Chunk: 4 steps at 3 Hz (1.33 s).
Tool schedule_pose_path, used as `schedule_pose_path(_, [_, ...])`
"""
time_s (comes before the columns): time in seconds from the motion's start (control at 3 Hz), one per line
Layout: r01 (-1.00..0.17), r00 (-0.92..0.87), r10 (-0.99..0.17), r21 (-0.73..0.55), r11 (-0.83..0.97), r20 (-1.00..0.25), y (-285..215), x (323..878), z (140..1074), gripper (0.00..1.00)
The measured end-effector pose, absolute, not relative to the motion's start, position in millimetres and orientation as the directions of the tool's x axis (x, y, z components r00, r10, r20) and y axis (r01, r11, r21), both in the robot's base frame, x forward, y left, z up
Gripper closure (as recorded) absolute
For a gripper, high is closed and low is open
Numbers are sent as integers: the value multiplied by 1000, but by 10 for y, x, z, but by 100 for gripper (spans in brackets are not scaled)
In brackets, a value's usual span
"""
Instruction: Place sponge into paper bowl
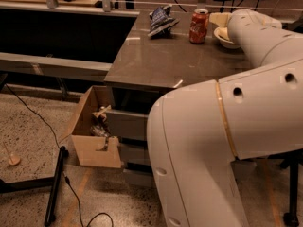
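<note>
One big white arm (227, 141) fills the near right and reaches to the far right of the worktop (161, 63). Hand (228, 21) sits at the arm's far end, over the paper bowl (221, 35), mostly hidden behind the arm's last link; cannot tell if it is open, closed or gripping anything. Paper bowl stands at the far right of the worktop, only its left part showing, the rest covered by the arm. Sponge (218, 18) shows as a pale yellow patch just over the bowl's far rim, right beside the hand; cannot tell if it rests in the bowl or is off it. Red soda can (199, 26) stands upright just left of the bowl, apart from it. Crumpled dark bag (161, 20) lies further left, at the far edge. Open cardboard box (92, 134) with scraps inside sits on the floor against the worktop's near left side. Black cable (33, 115) runs across the speckled floor to the left of the box.
</note>
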<state>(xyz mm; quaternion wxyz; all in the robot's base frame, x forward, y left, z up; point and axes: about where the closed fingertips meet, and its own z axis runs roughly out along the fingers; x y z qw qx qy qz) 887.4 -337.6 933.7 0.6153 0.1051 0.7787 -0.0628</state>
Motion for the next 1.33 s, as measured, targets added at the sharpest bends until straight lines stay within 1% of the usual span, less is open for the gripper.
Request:
schedule_pose_path(0.33, [282, -202, 121, 60, 957, -972, -3557, 8760, 9445, 0])
schedule_pose_path(1.0, [502, -13, 273, 230, 834, -962, -4531, 8092, 9947, 0])
schedule_pose_path(1.33, [615, 85, 384, 352, 706, -920, -4952, 7818, 9915, 0])
